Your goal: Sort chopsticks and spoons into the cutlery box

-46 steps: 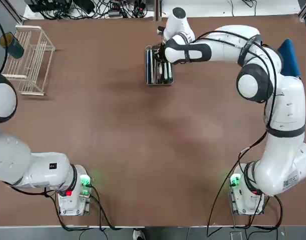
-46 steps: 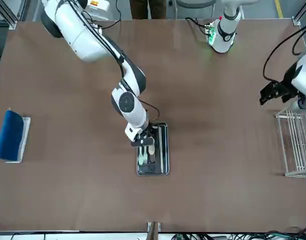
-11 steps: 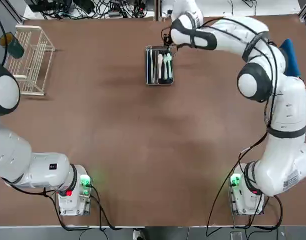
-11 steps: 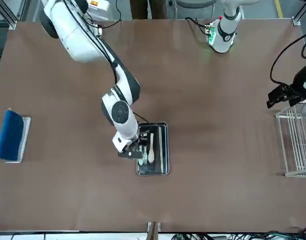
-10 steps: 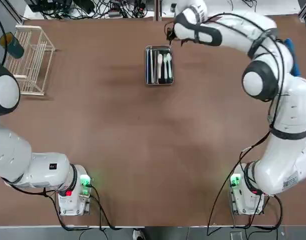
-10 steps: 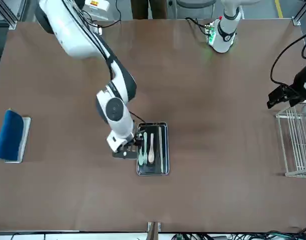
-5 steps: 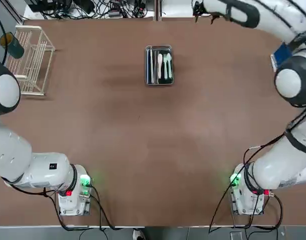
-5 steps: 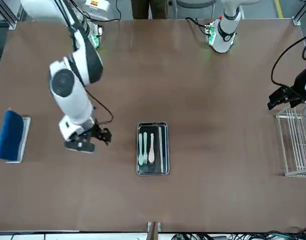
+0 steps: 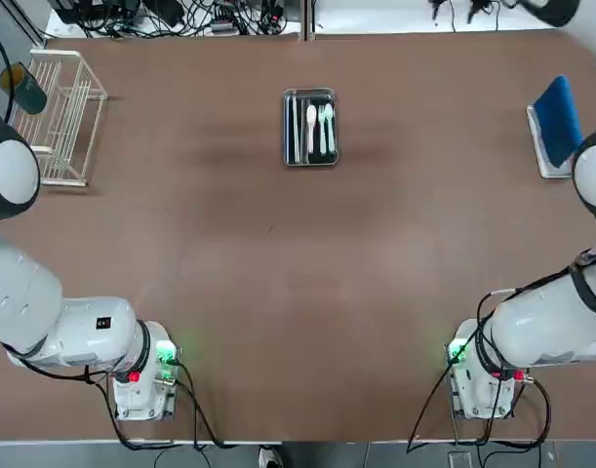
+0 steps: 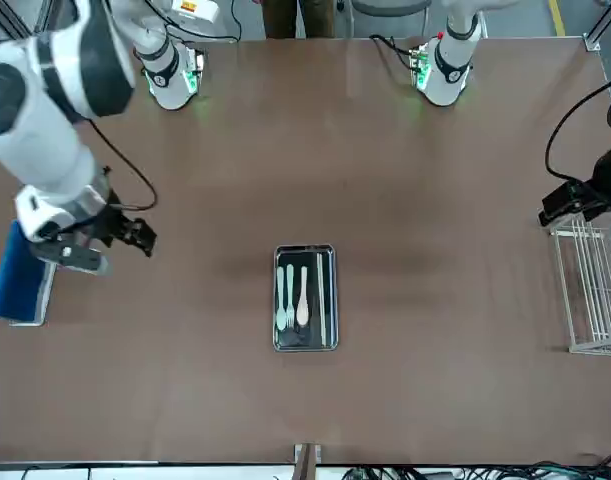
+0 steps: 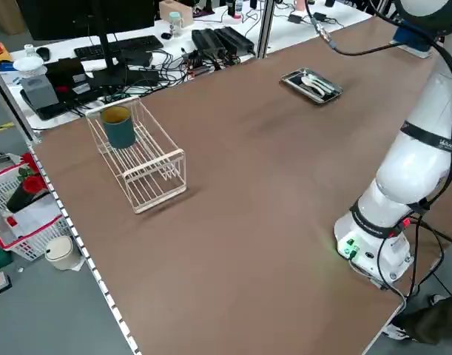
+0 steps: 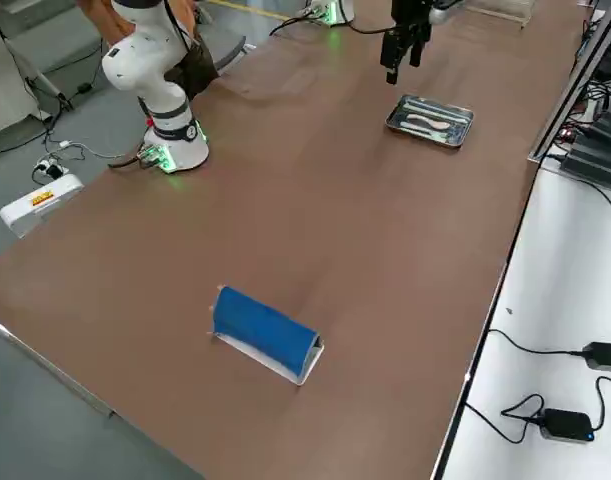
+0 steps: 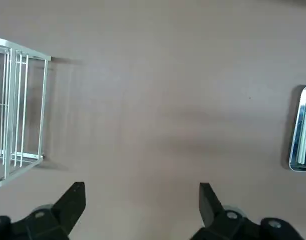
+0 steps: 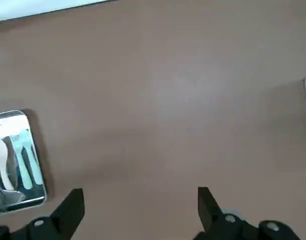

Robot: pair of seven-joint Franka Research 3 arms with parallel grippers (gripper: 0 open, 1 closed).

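The cutlery box (image 9: 310, 128) is a shiny steel tray at the far middle of the table. Inside it lie two pale spoons (image 10: 293, 297) and a fork side by side and the chopsticks (image 10: 322, 300) along one long wall. My right gripper (image 10: 138, 236) hangs open and empty high over the table's right side, well clear of the box; the right wrist view shows its fingers (image 14: 68, 209) spread above bare table, with the box (image 14: 16, 161) off to one side. My left gripper (image 13: 140, 200) is open and empty, held beside the white wire rack (image 13: 15, 130).
A white wire rack (image 9: 59, 115) with a dark cup (image 11: 119, 126) in it stands at the far left. A blue-topped holder (image 9: 555, 123) sits at the far right edge. Cables and devices lie beyond the table's far edge.
My right gripper has drawn away from the cutlery box, swinging out to the robot's right and rising. The spoons stay in the box. The left arm has hardly moved.
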